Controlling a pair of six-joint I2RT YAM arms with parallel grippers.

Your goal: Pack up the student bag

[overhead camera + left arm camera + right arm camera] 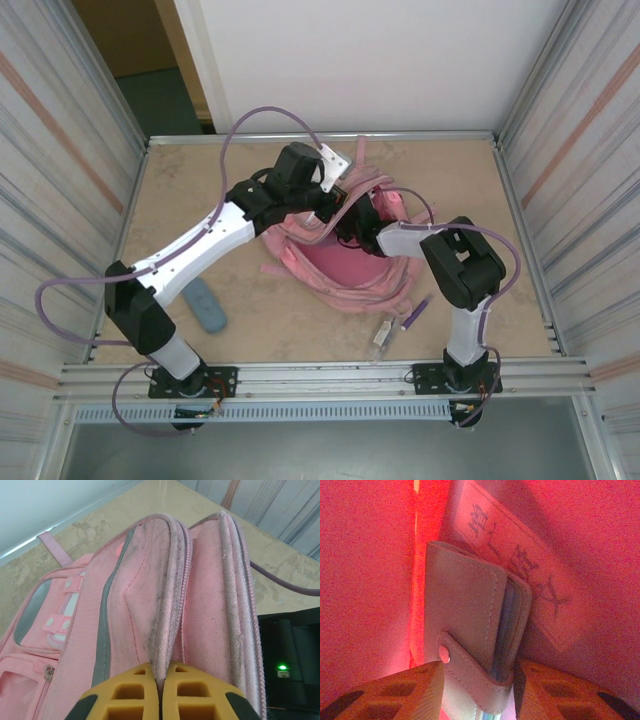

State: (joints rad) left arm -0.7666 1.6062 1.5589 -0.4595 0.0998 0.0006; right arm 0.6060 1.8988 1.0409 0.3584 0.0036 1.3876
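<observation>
Right wrist view puts my right gripper (pixel 479 674) inside the bag (pixel 350 285). Pink cloth lies all round the fingers, and a pale wallet (pixel 465 610) stands between them, its snap strap near one finger. The fingers stand partly apart, just beside the wallet's two faces; whether they press it or merely flank it I cannot tell. Beyond the fingertips, behind the wallet, a sewn label (pixel 520 565) lies on the lining. My left gripper (pixel 159 676) is pinched tight on the bag's zip rim, a fold of pink cloth running up from between the fingertips. I judge that this grip holds the mouth open for the other arm. From above, the bag lies in the middle of the table (pixel 290 335) with both my wrists at its top edge. By my judgement the packing is partly done: the wallet is in, or nearly so. Three things lie outside on the table, well apart from both grippers and back toward my bases. Counted: one bag, one wallet, one blue case (pixel 205 305), one purple pen (pixel 415 313), and one small clear item (pixel 381 338) that I cannot name. Those three are left to go in, and the zip is not yet closed.
</observation>
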